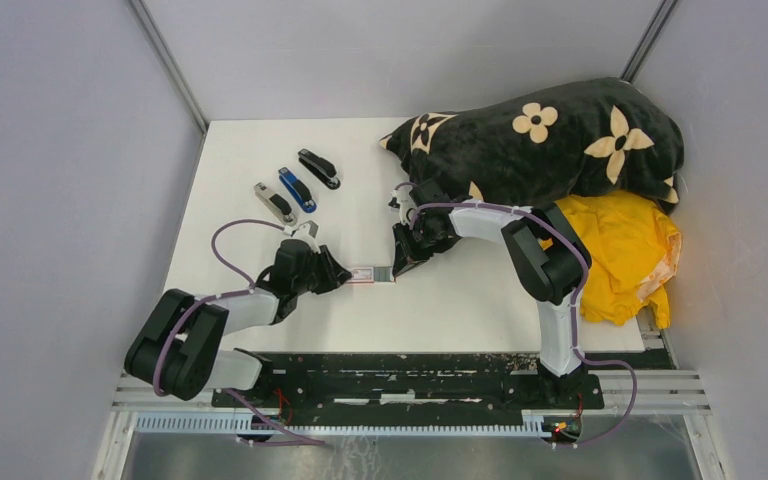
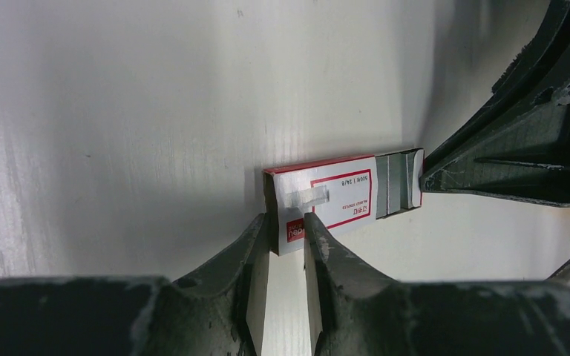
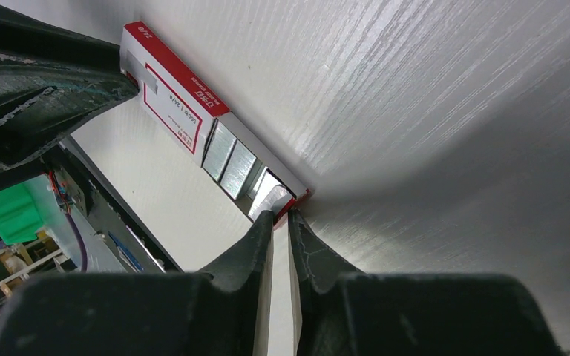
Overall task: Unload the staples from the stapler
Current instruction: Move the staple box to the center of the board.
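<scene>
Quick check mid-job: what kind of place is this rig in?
Probably a lab test cell rather than an office: plain grey panel walls on metal corner posts, a white table, and the arms bolted to a black rail at its near edge.

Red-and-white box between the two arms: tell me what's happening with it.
Both arms are on the small white-and-red box at the middle of the table. The left gripper has the box's closed end between its fingers. The right gripper is shut on the open end, where grey staples show inside. Three staplers lie untouched farther back on the table.
</scene>
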`<control>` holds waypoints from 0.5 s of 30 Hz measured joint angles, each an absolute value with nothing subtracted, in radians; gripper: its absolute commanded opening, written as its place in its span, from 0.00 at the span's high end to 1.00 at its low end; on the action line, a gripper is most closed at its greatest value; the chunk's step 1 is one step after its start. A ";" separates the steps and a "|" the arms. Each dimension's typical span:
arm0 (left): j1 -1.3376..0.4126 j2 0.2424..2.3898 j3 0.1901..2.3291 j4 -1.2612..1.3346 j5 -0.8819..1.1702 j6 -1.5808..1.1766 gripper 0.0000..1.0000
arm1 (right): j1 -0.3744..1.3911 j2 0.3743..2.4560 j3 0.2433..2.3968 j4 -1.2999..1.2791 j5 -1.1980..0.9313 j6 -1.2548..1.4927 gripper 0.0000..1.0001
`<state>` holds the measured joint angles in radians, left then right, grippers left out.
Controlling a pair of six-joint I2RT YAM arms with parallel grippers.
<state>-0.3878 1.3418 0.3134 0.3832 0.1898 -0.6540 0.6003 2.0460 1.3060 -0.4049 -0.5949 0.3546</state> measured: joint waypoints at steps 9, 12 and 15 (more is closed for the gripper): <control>-0.388 1.383 0.336 0.397 0.221 -0.654 0.71 | 0.600 2.053 1.315 -0.406 -0.600 0.355 0.84; -0.389 1.391 0.344 0.395 0.224 -0.654 0.71 | 0.600 2.060 1.325 -0.408 -0.604 0.355 0.85; -0.396 1.402 0.353 0.395 0.230 -0.654 0.71 | 0.600 2.062 1.327 -0.408 -0.604 0.355 0.85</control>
<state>-0.3962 1.4025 0.3531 0.3950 0.2298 -0.6537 0.6003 2.0621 1.3273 -0.4084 -0.6044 0.3550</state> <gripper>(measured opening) 0.294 0.156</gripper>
